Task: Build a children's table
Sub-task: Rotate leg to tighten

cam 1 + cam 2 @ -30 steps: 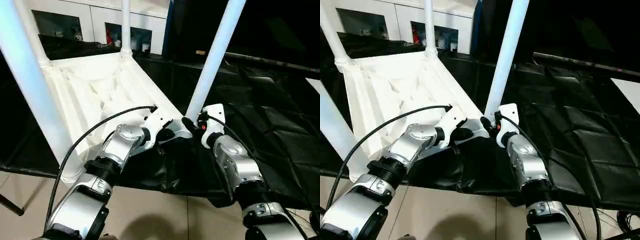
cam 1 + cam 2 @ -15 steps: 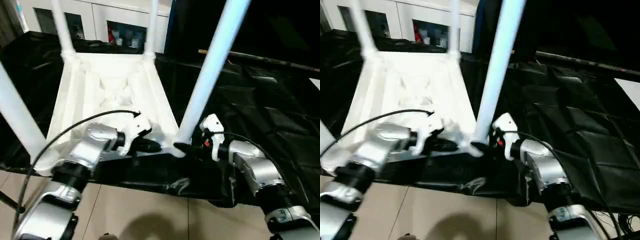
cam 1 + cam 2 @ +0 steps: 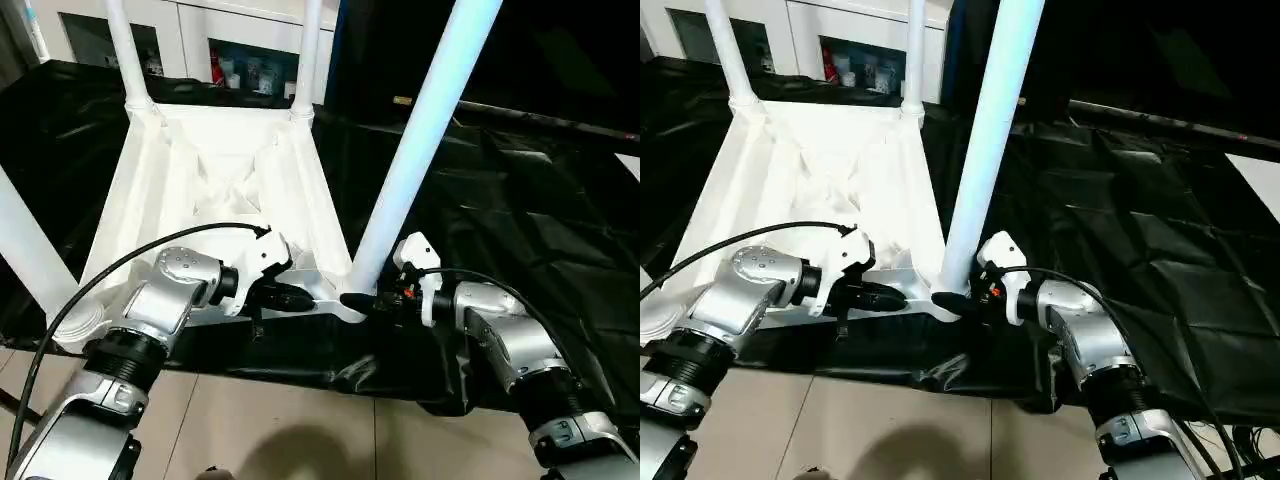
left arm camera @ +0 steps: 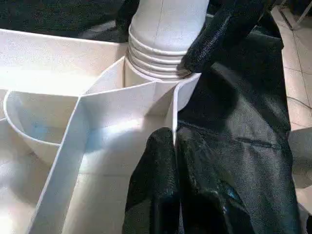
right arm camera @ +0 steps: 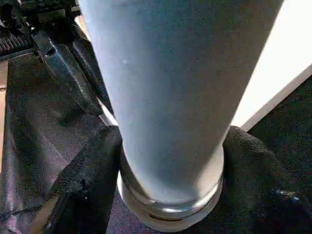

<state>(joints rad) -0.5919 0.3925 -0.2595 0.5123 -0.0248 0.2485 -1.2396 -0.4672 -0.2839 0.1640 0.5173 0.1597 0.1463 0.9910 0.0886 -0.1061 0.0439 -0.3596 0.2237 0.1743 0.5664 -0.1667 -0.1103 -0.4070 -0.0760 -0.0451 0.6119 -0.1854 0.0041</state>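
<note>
A: Start at the left. What stands there?

B: A white plastic rectangular tabletop [image 3: 215, 190] lies upside down on a large table draped in black cloth [image 3: 520, 210], ribbed underside up. 4 long tapered white tube legs rise from its round corner sockets: 2 at the far corners, 1 at the near left corner [image 3: 25, 250], and 1 at the near right corner [image 3: 415, 150].

A: And the left gripper?

B: The left gripper [image 3: 300, 298] sits at the near edge of the tabletop, just left of the near right socket. Its 2 black fingers [image 4: 161, 190] are pressed together, pinching a thin upright rib of the tabletop's edge wall; the wrist view shows the rib running down between them.

A: The middle?

B: The near right leg stands in its socket, with the ringed collar at its foot [image 4: 158, 58] seated against the corner.

A: And the right side?

B: The right gripper [image 5: 165, 161] is at the foot of that same leg. Its 2 black fingers [image 5: 83, 185] sit on either side of the tube just above the socket, spread about as wide as the leg and close against it. A black cable [image 3: 470, 278] loops over the silver right forearm [image 3: 510, 345].
</note>
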